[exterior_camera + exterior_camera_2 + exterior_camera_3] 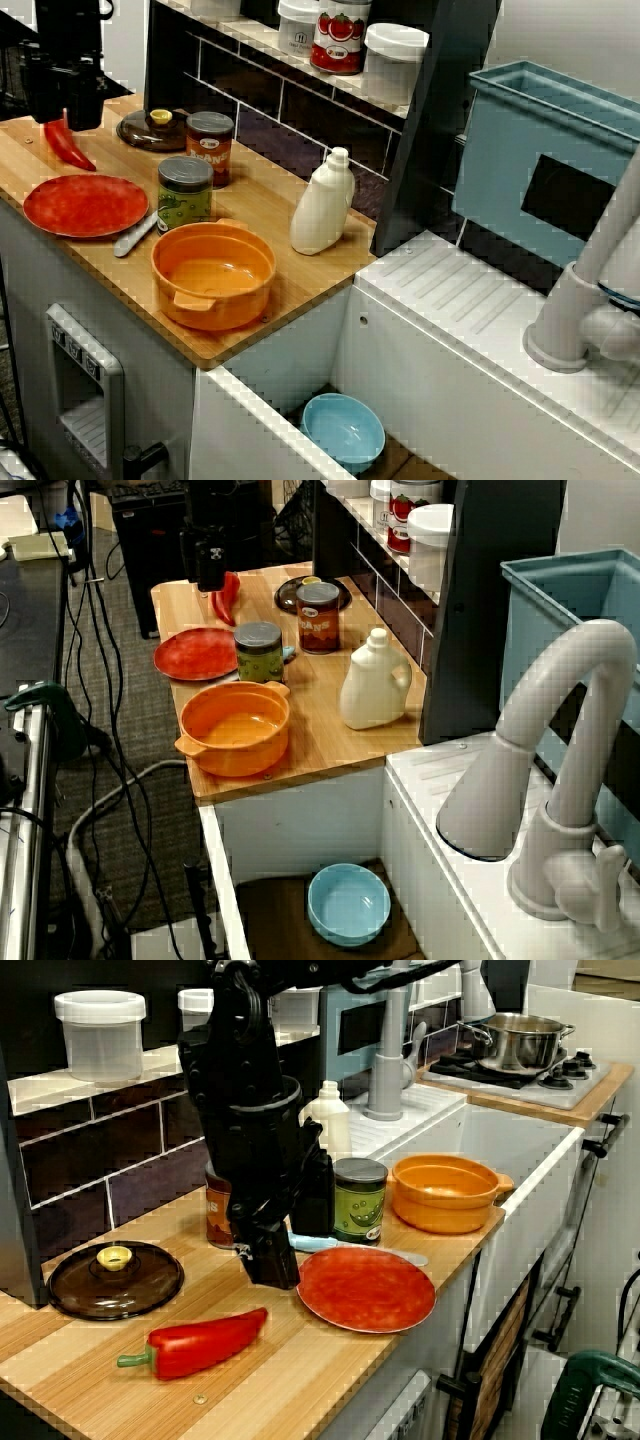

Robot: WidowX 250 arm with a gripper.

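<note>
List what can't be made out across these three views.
- Pincer: jaws open or shut unreadable, black on black in all views.
- Red pepper: upper end behind the pincer, view from above.
- Brown can: mostly behind the arm, counter-end view.
- Utensil: type unclear, far end behind the green can, view from above.

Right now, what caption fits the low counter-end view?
Black robot gripper beside glossy red pepper and round red plate on wooden counter.
</note>
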